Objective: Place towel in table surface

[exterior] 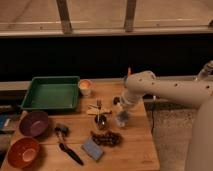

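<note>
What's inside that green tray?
The green tray looks empty: only its flat green bottom shows. Its near wall may cover a thin strip of the bottom. The hand hangs over the table to the right, open, with a pale towel below it.

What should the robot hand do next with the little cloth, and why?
Probably leave it and move away, as the gripper is already open. The gripper hangs low over the table surface near its right edge, with the pale towel released beneath it. The towel's spot is right of the grapes.
</note>
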Robot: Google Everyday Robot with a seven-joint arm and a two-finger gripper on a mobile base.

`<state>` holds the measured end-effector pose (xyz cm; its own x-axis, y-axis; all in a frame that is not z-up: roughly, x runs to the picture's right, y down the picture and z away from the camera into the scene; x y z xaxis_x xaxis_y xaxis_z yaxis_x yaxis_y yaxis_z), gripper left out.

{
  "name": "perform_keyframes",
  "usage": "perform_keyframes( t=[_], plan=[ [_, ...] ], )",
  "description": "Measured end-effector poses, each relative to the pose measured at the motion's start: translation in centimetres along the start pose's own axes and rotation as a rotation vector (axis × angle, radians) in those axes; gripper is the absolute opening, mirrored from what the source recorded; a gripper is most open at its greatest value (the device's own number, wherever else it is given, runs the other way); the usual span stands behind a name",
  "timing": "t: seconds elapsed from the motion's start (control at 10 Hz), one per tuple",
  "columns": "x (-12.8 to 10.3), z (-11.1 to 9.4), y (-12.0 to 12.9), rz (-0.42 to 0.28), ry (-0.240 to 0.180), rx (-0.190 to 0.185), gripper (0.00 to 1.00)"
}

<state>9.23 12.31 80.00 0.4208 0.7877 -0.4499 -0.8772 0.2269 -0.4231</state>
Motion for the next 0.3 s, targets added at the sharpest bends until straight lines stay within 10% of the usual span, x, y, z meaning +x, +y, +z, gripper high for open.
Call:
perform_keyframes(
  t=[0.3],
  plan=[
    [-0.09,0.01,0.16,-0.003,0.0,-0.001,0.8]
  ],
)
